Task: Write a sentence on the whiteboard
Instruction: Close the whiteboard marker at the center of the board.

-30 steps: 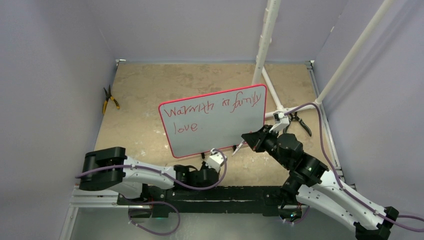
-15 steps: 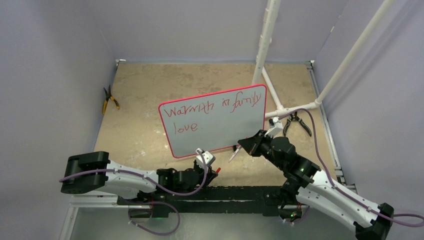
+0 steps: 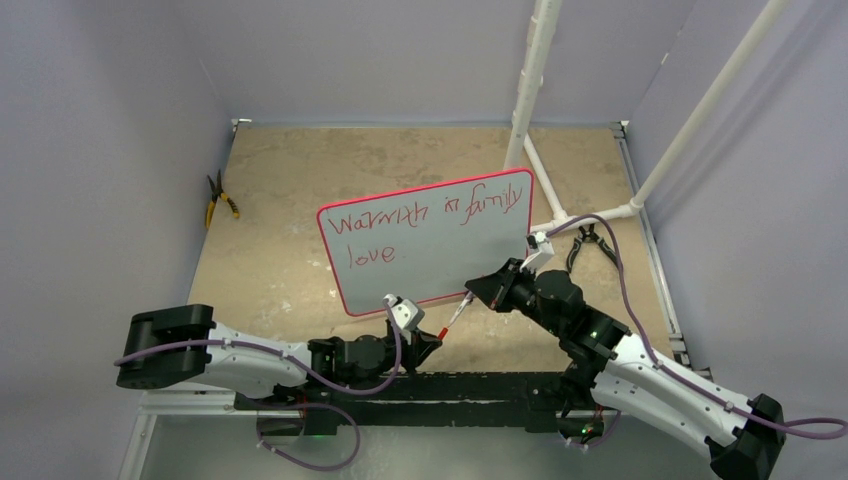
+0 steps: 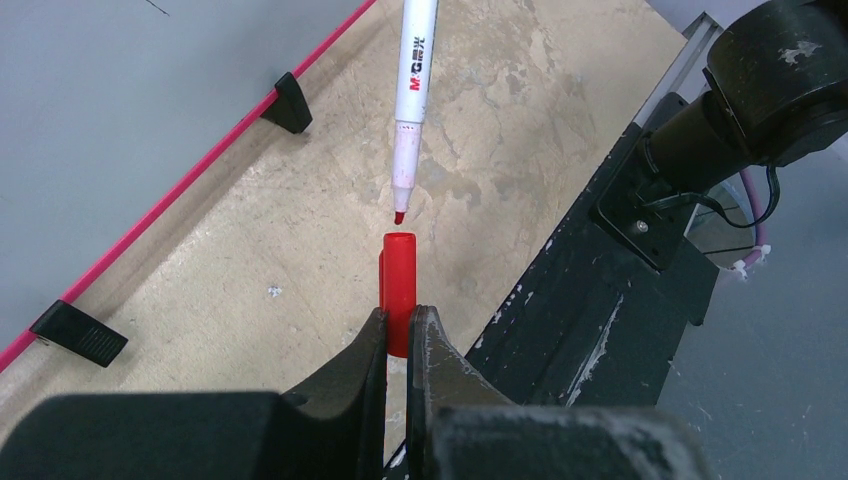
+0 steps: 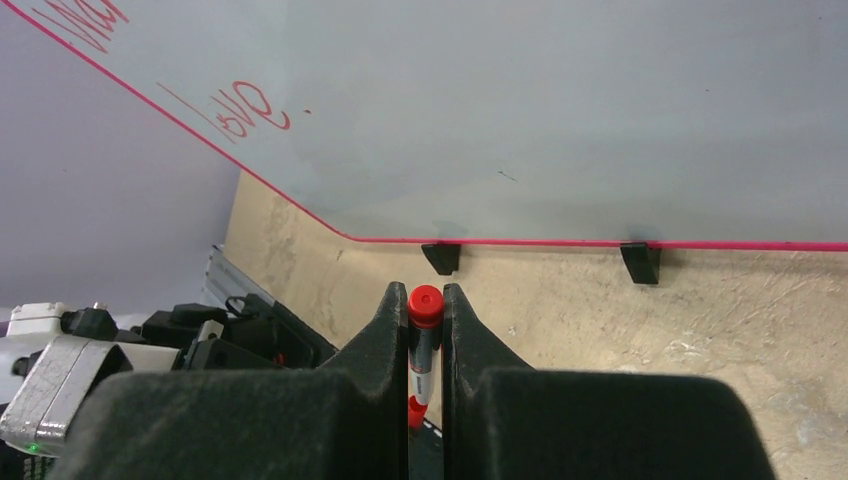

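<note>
Your left gripper (image 4: 398, 325) is clamped on the red cap (image 4: 397, 290), and your right gripper (image 5: 425, 300) is clamped on the marker (image 4: 412, 95). Since a second ago, the right arm has swung the marker left and down. Its tip now hangs just short of the cap's mouth (a small gap shows in the left wrist view). The whiteboard (image 3: 450, 265) stands unmoved mid-table, the sentence (image 3: 372, 221) across its upper part.

I am viewing the whiteboard (image 3: 425, 250) standing across the middle of the bench (image 3: 280, 170), blocking any straight reach rearward. Bare bench is lying open left of it, yellow pliers (image 3: 221, 198) sitting by the left wall (image 3: 100, 200). The white pipe frame (image 3: 545, 195) and black pliers (image 3: 598, 245) are crowding the right side.
</note>
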Controlling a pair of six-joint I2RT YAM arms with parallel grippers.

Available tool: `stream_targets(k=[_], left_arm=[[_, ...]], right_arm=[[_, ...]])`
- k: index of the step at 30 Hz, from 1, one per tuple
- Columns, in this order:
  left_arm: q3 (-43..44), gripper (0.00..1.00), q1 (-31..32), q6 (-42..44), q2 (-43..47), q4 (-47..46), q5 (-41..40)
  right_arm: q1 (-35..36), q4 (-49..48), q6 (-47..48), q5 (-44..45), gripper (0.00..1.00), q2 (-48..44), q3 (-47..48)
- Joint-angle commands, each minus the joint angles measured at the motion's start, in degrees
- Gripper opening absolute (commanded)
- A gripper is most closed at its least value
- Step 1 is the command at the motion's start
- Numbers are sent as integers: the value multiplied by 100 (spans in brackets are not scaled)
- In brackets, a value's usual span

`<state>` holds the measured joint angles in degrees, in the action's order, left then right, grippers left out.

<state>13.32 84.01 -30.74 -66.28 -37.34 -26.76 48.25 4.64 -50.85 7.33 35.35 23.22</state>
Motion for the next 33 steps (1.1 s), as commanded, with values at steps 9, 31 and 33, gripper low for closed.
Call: stream_targets(k=[9,31,33], left_arm=[[30,0,-16,165,79,-432,-110],[362,0,-25,1189,-14,-1239,-480],[353,0,-32,1254,-69,-1411,-461]], right_arm=[[9,-374,-22,-303,0,72,-9],[9,-671,-119,-1328,0,472,-170],[9,-658,-118,-1323,0,538,-171]])
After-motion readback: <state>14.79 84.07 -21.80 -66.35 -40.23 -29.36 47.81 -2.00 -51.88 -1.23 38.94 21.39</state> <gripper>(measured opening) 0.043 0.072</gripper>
